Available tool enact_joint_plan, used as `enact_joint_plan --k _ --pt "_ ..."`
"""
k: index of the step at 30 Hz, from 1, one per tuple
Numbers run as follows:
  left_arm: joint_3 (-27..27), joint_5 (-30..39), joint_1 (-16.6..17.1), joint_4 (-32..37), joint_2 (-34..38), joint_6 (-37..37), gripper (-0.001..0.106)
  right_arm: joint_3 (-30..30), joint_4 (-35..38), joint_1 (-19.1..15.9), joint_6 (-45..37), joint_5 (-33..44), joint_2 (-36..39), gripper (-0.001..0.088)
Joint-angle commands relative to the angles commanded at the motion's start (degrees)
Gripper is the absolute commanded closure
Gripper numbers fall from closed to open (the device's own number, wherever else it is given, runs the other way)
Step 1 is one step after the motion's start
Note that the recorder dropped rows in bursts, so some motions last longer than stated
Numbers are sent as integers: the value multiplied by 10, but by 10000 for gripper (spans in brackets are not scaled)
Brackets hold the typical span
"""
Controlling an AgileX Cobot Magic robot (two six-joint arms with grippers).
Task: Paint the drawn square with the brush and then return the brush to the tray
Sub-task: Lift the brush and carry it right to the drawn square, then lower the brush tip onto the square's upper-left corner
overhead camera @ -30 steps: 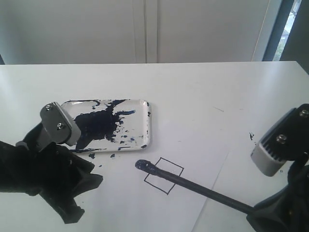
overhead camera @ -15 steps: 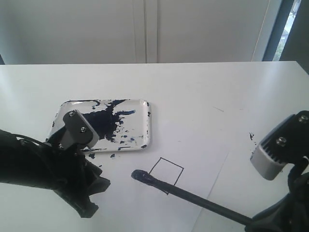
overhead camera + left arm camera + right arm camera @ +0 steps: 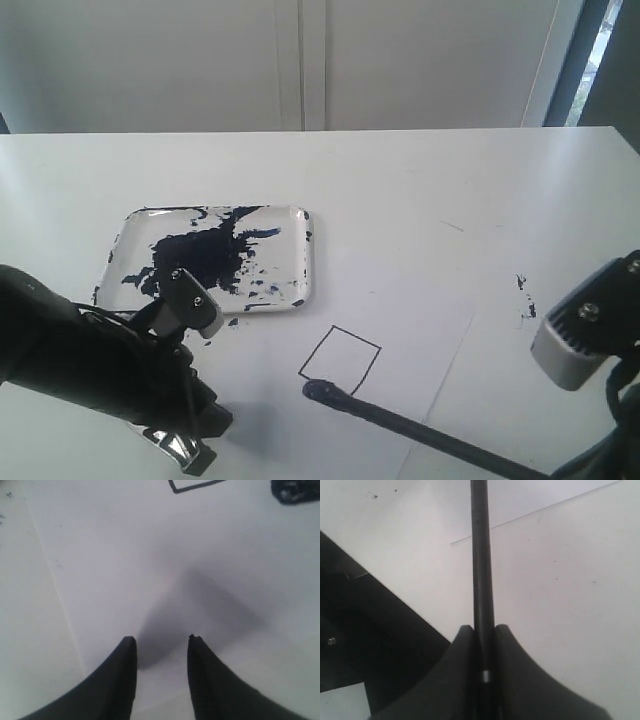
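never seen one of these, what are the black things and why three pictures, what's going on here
It is a robot with two black arms, each ending in a two-finger gripper. One picture comes from a camera looking over the whole white table. The other two come from small cameras on the wrists, looking down along each gripper.

On the table lies a clear tray smeared with dark blue paint. Near it is a sheet of paper with a small drawn square, blank inside.

The right gripper is shut on a long black brush; its dark tip sits at the square's near corner. The left gripper holds nothing: its fingers stand apart, low over the paper beside the square.

It looks as if the brush is about to paint the square.
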Motion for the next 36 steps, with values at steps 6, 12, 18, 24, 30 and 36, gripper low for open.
enact_joint_plan --k 6,12,18,24,30,36 --pt "0 1 0 0 1 3 647 0 -13 0 0 -41 19 868" --pt "1 -4 0 2 1 24 647 0 -19 0 0 -55 50 868" --pt "1 -38 -29 22 1 34 647 0 -22 0 0 -55 56 868" --pt "4 -96 -64 26 1 34 647 0 -21 0 0 -53 56 868" --pt "10 -107 -67 26 1 34 647 0 -22 0 0 -53 56 868" --pt "15 -108 -67 27 1 34 647 0 -37 0 2 -44 56 868"
